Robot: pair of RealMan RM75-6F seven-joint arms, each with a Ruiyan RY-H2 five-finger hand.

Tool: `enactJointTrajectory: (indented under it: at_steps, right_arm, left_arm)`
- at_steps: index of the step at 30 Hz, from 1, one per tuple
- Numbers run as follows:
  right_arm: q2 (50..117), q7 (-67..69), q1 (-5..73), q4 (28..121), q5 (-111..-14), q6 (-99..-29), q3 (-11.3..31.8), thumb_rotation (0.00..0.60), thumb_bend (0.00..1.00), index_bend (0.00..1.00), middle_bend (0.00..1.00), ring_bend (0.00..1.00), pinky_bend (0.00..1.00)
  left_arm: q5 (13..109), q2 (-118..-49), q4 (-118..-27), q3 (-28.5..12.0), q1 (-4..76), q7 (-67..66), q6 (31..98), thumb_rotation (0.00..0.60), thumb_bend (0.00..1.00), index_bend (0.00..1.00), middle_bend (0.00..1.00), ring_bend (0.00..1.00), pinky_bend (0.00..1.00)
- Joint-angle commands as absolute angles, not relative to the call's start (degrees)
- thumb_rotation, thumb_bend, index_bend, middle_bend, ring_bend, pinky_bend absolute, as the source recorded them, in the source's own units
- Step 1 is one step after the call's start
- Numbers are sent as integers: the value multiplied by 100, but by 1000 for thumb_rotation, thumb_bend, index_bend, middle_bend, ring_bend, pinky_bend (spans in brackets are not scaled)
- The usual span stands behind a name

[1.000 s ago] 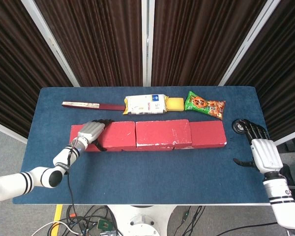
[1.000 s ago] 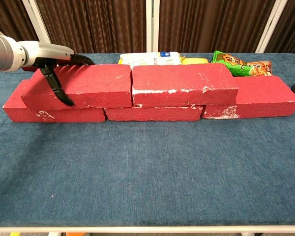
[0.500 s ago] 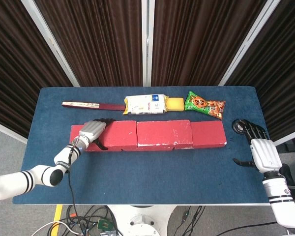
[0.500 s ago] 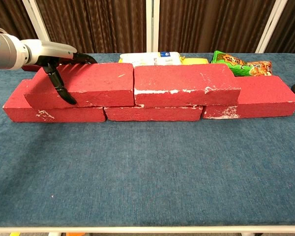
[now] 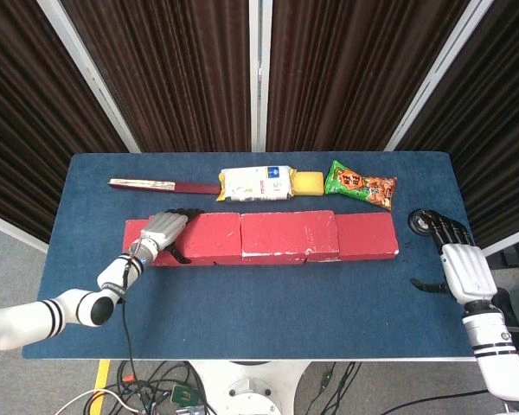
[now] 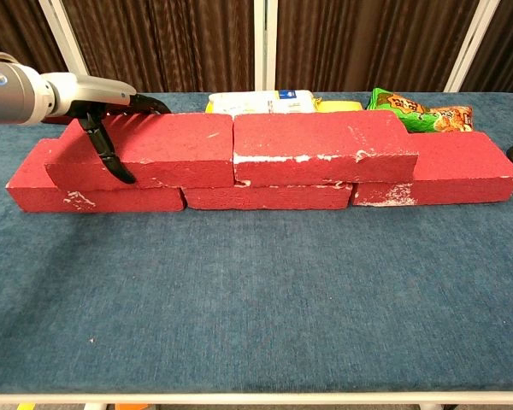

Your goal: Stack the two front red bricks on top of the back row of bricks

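Note:
Three red bricks form a bottom row [image 6: 269, 197] across the table's middle. Two more red bricks lie on top of it: the left upper brick [image 6: 167, 149] [image 5: 206, 236] and the right upper brick [image 6: 325, 143] [image 5: 290, 233], end to end and touching. My left hand [image 5: 163, 232] [image 6: 103, 111] grips the left end of the left upper brick, thumb down its front face and fingers over its back edge. My right hand [image 5: 458, 259] hovers near the table's right edge, fingers apart, holding nothing.
Behind the bricks lie a long red-brown strip [image 5: 160, 185], a white packet [image 5: 258, 183] with a yellow item [image 5: 309, 181] beside it, and a green snack bag [image 5: 361, 185]. A small black round object [image 5: 419, 222] sits by my right hand.
My left hand has nudged the left upper brick slightly to the right, and the right upper brick has shifted with it. The right hand has barely moved.

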State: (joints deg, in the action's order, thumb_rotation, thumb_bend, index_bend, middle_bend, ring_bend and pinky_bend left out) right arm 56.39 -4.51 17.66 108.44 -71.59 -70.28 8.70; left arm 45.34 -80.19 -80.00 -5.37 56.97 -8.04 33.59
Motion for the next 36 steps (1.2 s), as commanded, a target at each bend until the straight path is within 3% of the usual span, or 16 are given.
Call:
enactJointTrajectory:
  at_steps: [1, 4, 8, 11, 17, 36]
  right_arm:
    - [5643, -449, 1768, 10842, -7158, -7026, 870, 600, 0, 0, 0, 0, 0]
    - [5644, -455, 1769, 10841, -7152, -7025, 871, 600, 0, 0, 0, 0, 0]
    - [5638, -438, 1763, 10836, -7155, -7038, 877, 600, 0, 0, 0, 0, 0]
    - [5637, -427, 1758, 10824, -7153, -7041, 877, 600, 0, 0, 0, 0, 0]
    - [5637, -406, 1748, 10820, -7168, -7060, 880, 600, 0, 0, 0, 0, 0]
    - [5635, -361, 1719, 10811, -7208, -7113, 887, 600, 0, 0, 0, 0, 0]
  left_arm:
    - [4534, -8018, -8015, -535, 5701, -801, 3358, 600, 124, 85, 170, 178, 211]
    - [4542, -8027, -8000, -487, 5707, -845, 3356, 600, 117, 80, 154, 132, 195]
    - [4518, -8011, -8010, -505, 5684, -723, 3264, 600, 100, 35, 64, 22, 105]
    - [4593, -8010, -7996, -544, 5656, -623, 3250, 600, 79, 11, 11, 1, 65]
    - [4765, -8000, -7974, -631, 5598, -437, 3255, 600, 33, 0, 0, 0, 27]
    - [5077, -7901, -8056, -668, 5513, -235, 3249, 600, 22, 0, 0, 0, 4]
